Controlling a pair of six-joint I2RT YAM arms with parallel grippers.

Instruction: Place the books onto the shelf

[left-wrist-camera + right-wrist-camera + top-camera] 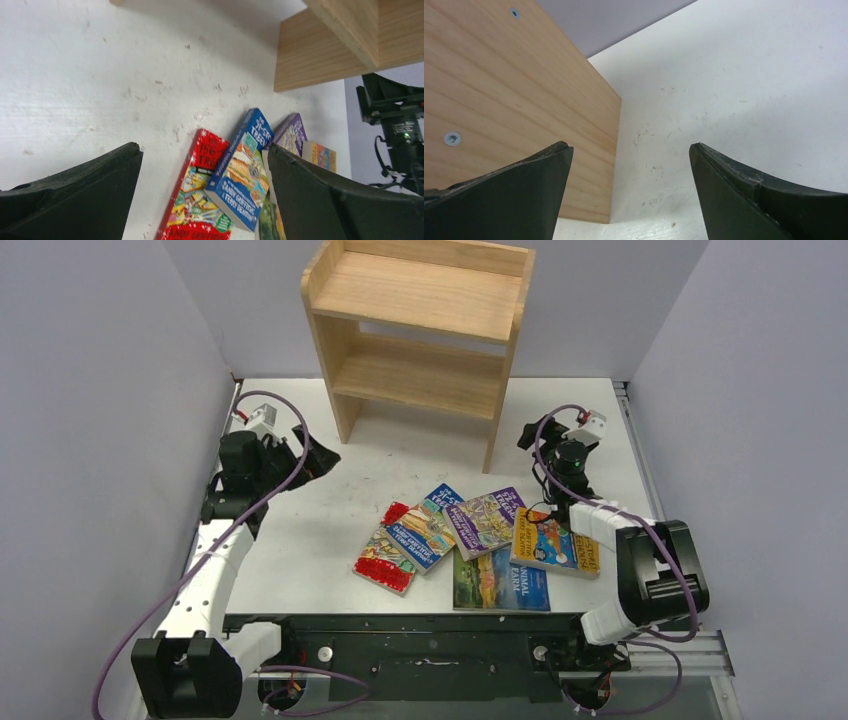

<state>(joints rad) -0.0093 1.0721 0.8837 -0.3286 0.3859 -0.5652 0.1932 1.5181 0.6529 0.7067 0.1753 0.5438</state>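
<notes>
Several books lie fanned flat on the white table, in front of the shelf [420, 330]: a red-bordered one [388, 552], blue [432, 523], purple [488, 520], yellow-orange [556, 542] and "Animal Farm" [500, 583]. My left gripper [318, 455] hovers open to the left of the pile, holding nothing. Its wrist view looks down at the red-bordered book [197, 200], the blue book [242, 172] and the purple book [293, 131]. My right gripper [529, 434] is open and empty beside the shelf's right side panel [514, 90], behind the yellow-orange book.
Grey walls close in the table [300, 540] on the left, right and back. The shelf stands at the back centre, its legs on the table. The right arm's black elbow [655, 575] sits right of the books.
</notes>
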